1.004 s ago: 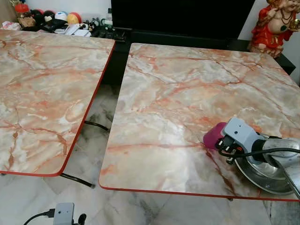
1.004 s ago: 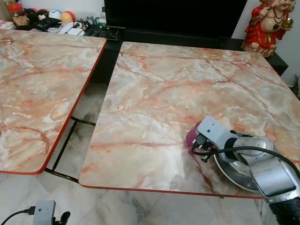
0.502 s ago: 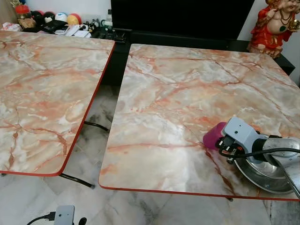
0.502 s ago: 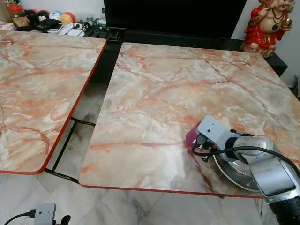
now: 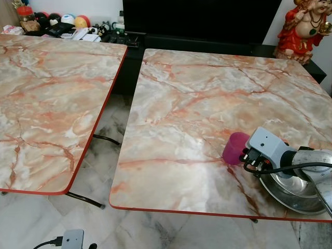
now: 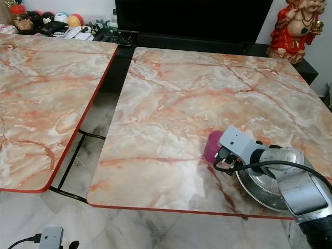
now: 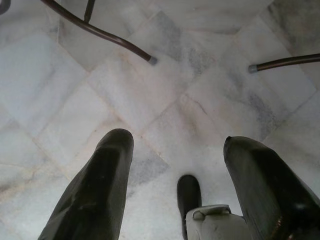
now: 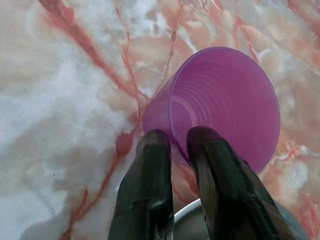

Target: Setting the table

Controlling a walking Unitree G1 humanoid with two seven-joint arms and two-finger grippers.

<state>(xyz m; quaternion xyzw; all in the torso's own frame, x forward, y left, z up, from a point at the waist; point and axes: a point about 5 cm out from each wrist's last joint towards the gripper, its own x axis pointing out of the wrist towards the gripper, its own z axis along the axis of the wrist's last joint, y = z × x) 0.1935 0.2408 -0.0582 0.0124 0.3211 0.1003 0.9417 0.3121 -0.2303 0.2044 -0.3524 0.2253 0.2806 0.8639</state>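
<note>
A purple plastic cup [image 5: 234, 148] is near the front right of the right marble table [image 5: 197, 98]. My right gripper [image 8: 175, 142] is shut on its rim, and the cup wall [image 8: 225, 105] is pinched between the two black fingers. I cannot tell whether the cup's base touches the tabletop. A shiny steel plate [image 5: 290, 193] lies on the table to the right of the cup, under my right wrist. My left gripper [image 7: 175, 145] hangs open over the marble floor with nothing between its fingers.
A second marble table [image 5: 46, 93] stands to the left, with a floor gap [image 5: 111, 129] and metal table legs between the two. A red figurine [image 5: 301, 28] stands beyond the far right corner. A dark screen [image 5: 197, 18] and a cluttered shelf [image 5: 67, 26] are at the back.
The purple cup is now slightly farther left and shows more of itself, as my right wrist has drawn back a little to the right. The left arm has moved slightly.
</note>
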